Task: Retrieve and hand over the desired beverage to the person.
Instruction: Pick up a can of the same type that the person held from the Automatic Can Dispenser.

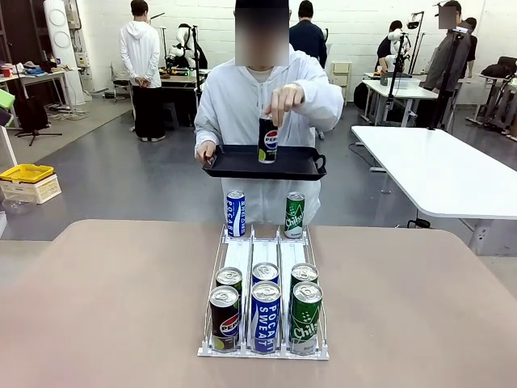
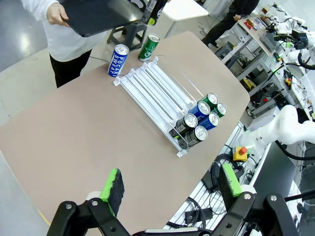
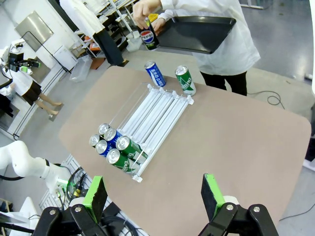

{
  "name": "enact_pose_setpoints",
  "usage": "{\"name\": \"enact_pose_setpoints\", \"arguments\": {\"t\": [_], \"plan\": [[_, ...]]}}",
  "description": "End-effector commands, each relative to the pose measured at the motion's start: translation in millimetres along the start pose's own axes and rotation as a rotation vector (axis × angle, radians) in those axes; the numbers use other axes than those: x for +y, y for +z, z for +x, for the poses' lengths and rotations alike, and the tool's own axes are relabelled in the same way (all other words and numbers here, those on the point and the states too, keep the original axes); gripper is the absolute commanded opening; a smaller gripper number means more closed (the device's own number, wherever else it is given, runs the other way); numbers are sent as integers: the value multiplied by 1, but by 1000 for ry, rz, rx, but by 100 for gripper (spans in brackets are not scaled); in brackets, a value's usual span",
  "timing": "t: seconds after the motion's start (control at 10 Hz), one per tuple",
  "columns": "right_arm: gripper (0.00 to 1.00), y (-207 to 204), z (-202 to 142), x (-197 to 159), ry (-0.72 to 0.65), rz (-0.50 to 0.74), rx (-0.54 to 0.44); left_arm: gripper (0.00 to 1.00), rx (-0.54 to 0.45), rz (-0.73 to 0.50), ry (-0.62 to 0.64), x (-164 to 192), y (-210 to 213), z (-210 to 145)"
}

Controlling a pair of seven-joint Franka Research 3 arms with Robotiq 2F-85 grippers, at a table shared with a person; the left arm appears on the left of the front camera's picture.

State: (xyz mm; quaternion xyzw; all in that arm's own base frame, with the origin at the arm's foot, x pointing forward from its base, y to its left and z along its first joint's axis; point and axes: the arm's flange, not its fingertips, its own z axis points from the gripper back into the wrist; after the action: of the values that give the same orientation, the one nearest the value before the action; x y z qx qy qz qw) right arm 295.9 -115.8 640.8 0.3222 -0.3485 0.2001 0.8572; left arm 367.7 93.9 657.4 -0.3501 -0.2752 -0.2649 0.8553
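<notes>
Front view: person [image 1: 242, 105] holds black Pepsi can [image 1: 267, 140]; left gripper [image 2: 171, 183], right gripper [image 3: 153, 195] spread.

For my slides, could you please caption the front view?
Person holds a Pepsi can and a black tray beyond a rack of six cans.

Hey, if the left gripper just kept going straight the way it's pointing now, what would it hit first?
Probably the bare table, close beside the can rack's loaded end. The left gripper hangs open above it with nothing in between, though depth is hard to judge from the wrist view.
</notes>
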Motion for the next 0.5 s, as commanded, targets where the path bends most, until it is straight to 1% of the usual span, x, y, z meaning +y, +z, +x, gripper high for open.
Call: {"name": "enact_pose_setpoints", "arguments": {"t": [0.0, 0.4], "plan": [[100, -2, 2, -1, 9, 26, -18, 100, -10, -16, -21, 1, 1, 0], [100, -2, 2, -1, 9, 26, -18, 100, -10, -16, -21, 1, 1, 0]]}}
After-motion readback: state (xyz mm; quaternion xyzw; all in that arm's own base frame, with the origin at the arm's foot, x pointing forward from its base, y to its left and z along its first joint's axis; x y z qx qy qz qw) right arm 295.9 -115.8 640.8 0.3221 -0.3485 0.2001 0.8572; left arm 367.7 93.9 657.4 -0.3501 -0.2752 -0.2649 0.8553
